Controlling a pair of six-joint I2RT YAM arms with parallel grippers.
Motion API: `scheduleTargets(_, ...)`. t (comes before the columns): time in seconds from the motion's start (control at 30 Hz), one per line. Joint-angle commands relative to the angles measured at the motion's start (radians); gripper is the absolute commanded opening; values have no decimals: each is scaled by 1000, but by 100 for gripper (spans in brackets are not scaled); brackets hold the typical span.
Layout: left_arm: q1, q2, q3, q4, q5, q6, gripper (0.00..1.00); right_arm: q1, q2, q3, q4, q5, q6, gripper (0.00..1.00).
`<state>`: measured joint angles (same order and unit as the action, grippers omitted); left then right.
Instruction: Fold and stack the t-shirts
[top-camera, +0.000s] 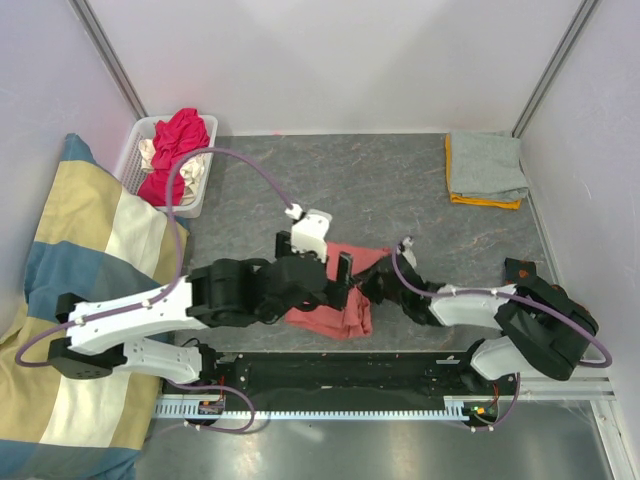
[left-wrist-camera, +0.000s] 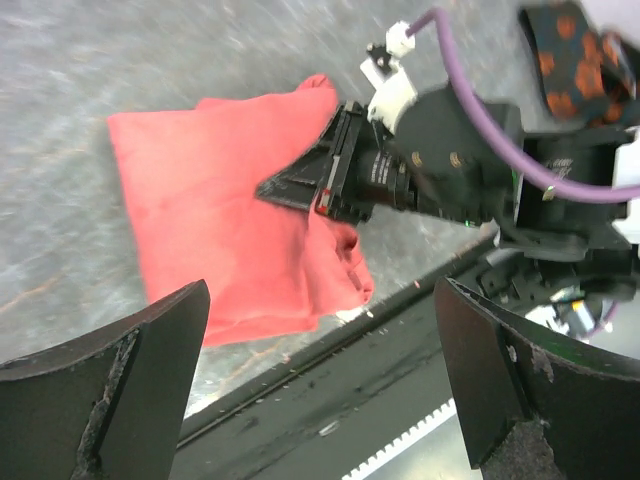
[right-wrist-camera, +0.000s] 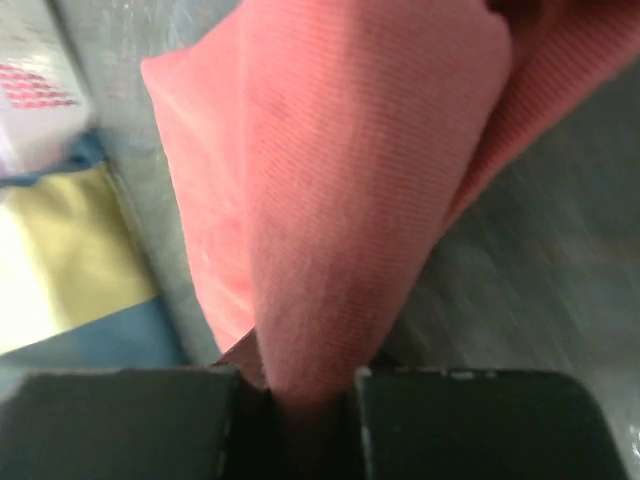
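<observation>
A salmon-pink t-shirt lies partly folded on the grey table, close to the near edge. My right gripper is shut on its right edge, and a fold of pink cloth rises straight out of the closed jaws. High above the shirt hovers my left gripper, open wide and holding nothing. In the left wrist view its two dark fingers frame the shirt and the right gripper. A folded grey tee rests on an orange one at the back right.
A white lattice basket at the back left holds a magenta-red tee and a cream one. A big striped cushion fills the left side. The black rail runs along the near edge, right below the pink shirt.
</observation>
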<state>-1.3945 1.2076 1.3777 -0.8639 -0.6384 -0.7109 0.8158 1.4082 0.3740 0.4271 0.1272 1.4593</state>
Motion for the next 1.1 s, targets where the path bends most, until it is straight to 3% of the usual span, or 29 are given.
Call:
scheduleTargets(0.0, 43, -69, -11, -76, -93, -42, 100, -73, 37, 290, -427, 28, -442, 0)
scheduleTargets(0.03, 58, -77, -31, -78, -92, -50, 100, -84, 81, 401, -556, 64, -498, 0)
scheduleTargets(0.17, 80, -121, -77, -83, -76, -68, 100, -130, 248, 707, -819, 115, -823, 0)
scheduleTargets(0.33, 106, -155, -123, -98, -72, -73, 100, -168, 444, 1058, -1083, 279, -1010, 0)
scheduleTargets(0.5, 141, -168, -141, -99, -63, -52, 100, -243, 579, 1256, -1157, 445, -1158, 0)
scheduleTargets(0.73, 204, -151, -164, -80, -24, -25, 100, -398, 756, 1474, -1156, 552, -1335, 0)
scheduleTargets(1.07, 377, -60, -196, 6, 98, 60, 100, -624, 1041, 1940, -1150, 453, -1484, 0)
